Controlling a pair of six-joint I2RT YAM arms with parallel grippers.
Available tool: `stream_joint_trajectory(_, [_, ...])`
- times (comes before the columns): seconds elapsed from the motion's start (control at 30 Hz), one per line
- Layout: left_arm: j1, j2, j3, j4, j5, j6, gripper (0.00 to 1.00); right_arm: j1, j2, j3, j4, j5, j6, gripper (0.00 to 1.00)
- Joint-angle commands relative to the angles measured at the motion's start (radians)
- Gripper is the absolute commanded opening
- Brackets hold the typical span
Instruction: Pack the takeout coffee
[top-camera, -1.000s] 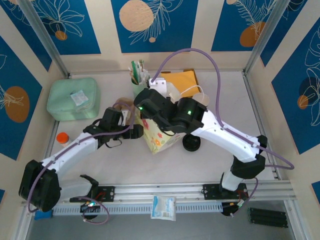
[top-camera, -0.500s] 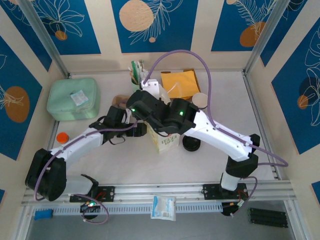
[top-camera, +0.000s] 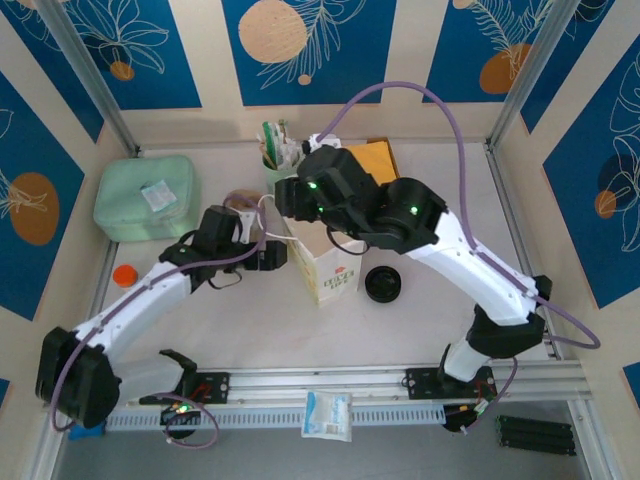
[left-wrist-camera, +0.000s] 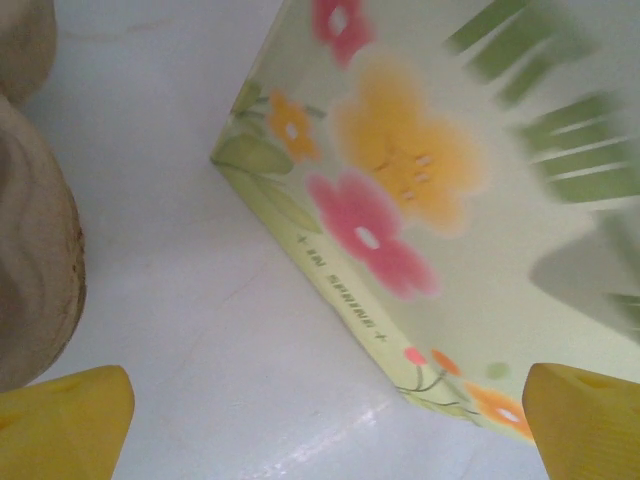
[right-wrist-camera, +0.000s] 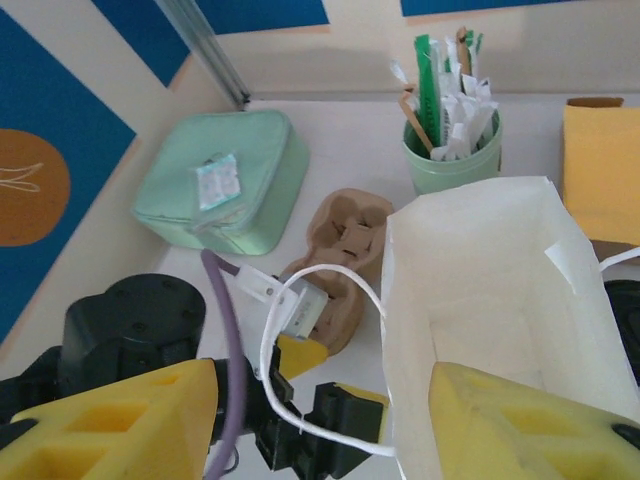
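Note:
The takeout coffee is hidden from view. A flowered paper bag (top-camera: 336, 272) stands upright mid-table, its white inside (right-wrist-camera: 500, 270) open to the top. My right gripper (right-wrist-camera: 330, 430) hovers over the bag's left rim, open, with the bag's wall and a loose white handle loop (right-wrist-camera: 275, 330) between its fingers. In the overhead view the right gripper (top-camera: 288, 213) is above the bag's back-left corner. My left gripper (top-camera: 280, 256) is above the table by the bag's left side, open; the bag's lower corner (left-wrist-camera: 420, 200) lies between its fingers (left-wrist-camera: 60, 420).
A brown pulp cup carrier (right-wrist-camera: 350, 240) lies just left of the bag. A mint case (top-camera: 148, 196) sits back left, a green cup of utensils (top-camera: 275, 160) and an orange envelope (top-camera: 378, 155) at the back. A black lid (top-camera: 383, 284) lies right of the bag.
My right gripper has opened and lifted a little, still at the bag's rim. The bag, leaning before, now stands upright. The left gripper stays open beside it.

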Motion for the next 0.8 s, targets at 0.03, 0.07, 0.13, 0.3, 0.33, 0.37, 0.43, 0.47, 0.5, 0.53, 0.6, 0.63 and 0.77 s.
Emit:
stream_joint_trajectory(0.03, [0.019, -0.099, 0.077, -0.137, -0.054, 0.010, 0.99, 0.005, -0.020, -0.014, 0.052, -0.143, -0.059, 0.59])
stream_joint_trajectory(0.07, [0.024, -0.113, 0.090, -0.161, -0.070, 0.016, 1.00, 0.008, -0.011, -0.009, 0.055, -0.170, -0.063, 0.59])
stream_joint_trajectory(0.13, [0.043, -0.134, 0.123, -0.216, -0.119, 0.029, 0.99, 0.023, 0.024, 0.006, 0.062, -0.220, -0.072, 0.58])
stream_joint_trajectory(0.3, [0.152, -0.135, 0.162, -0.279, -0.153, 0.068, 0.99, 0.067, 0.153, 0.080, 0.046, -0.310, -0.073, 0.58])
stream_joint_trajectory(0.33, [0.183, -0.124, 0.163, -0.278, -0.141, 0.073, 0.99, 0.074, 0.187, 0.094, 0.040, -0.323, -0.067, 0.57])
stream_joint_trajectory(0.37, [0.208, -0.114, 0.163, -0.276, -0.129, 0.076, 0.99, 0.081, 0.214, 0.103, 0.036, -0.332, -0.063, 0.57])
stream_joint_trajectory(0.43, [0.277, -0.078, 0.163, -0.267, -0.084, 0.080, 0.99, 0.093, 0.272, 0.112, 0.035, -0.338, -0.057, 0.57])
stream_joint_trajectory(0.47, [0.306, -0.063, 0.162, -0.258, -0.056, 0.081, 0.99, 0.096, 0.295, 0.108, 0.036, -0.339, -0.051, 0.57])
stream_joint_trajectory(0.5, [0.332, -0.043, 0.163, -0.250, -0.029, 0.081, 1.00, 0.097, 0.316, 0.097, 0.043, -0.341, -0.044, 0.56])
stream_joint_trajectory(0.53, [0.354, -0.024, 0.165, -0.243, -0.005, 0.082, 0.99, 0.096, 0.339, 0.083, 0.047, -0.338, -0.031, 0.56])
stream_joint_trajectory(0.6, [0.381, 0.011, 0.175, -0.236, 0.027, 0.093, 1.00, 0.092, 0.369, 0.049, 0.071, -0.341, -0.018, 0.55])
stream_joint_trajectory(0.63, [0.393, 0.031, 0.180, -0.231, 0.039, 0.098, 0.99, 0.087, 0.382, 0.028, 0.084, -0.341, -0.005, 0.54])
stream_joint_trajectory(0.77, [0.430, 0.091, 0.186, -0.213, 0.066, 0.108, 0.99, 0.064, 0.436, -0.018, 0.117, -0.331, 0.030, 0.52])
